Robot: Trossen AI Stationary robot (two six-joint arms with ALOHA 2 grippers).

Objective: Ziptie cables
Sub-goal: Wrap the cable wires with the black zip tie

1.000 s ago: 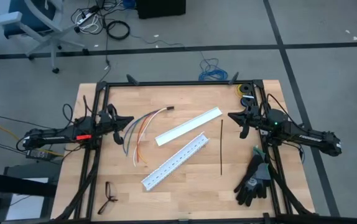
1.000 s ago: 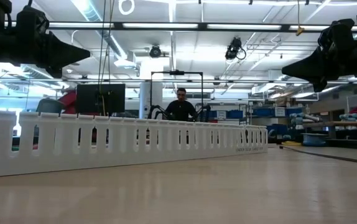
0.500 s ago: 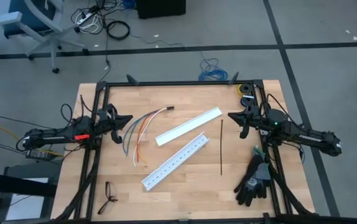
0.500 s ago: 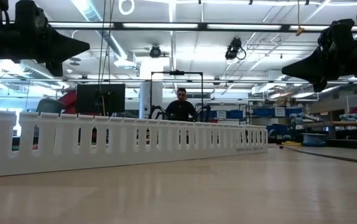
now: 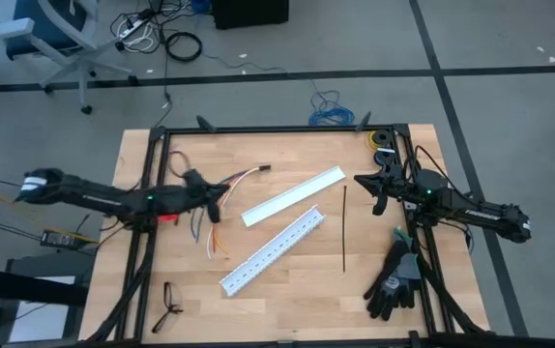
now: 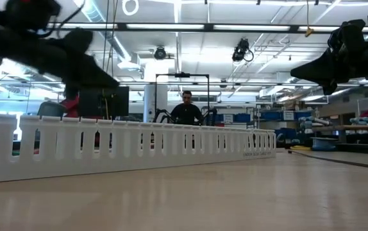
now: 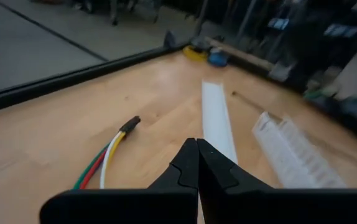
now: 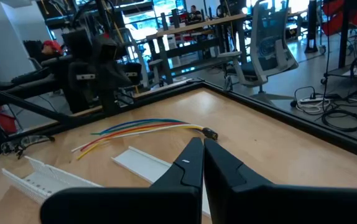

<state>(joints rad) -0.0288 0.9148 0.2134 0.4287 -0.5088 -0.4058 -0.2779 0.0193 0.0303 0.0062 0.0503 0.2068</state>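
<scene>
Entry, left arm: in the last second I have run it out from the left edge toward the middle of the surface (image 5: pixel 287 290). Left hand (image 5: pixel 214 205) now hangs over the cables (image 5: pixel 221 188), fingers pressed together, gripping nothing.

Entry, cables: loose fan of coloured wires left of centre, joined at a dark connector (image 7: pixel 130 124) at the far end. They lie flat and untouched.

Entry, ziptie (image 5: pixel 344 229): thin black strip lying straight on the surface, right of centre, just right of the two white ducts (image 5: pixel 273 249). Well apart from the cables, not yet picked up.

Entry, right arm: unchanged, parked at the right edge. Right hand (image 5: pixel 377 190) closed and empty, near the far end of the ziptie.

Reading: I judge this the opening reach for the cables. The left hand must open before it can gather them; nothing is bundled or tied yet.
</scene>
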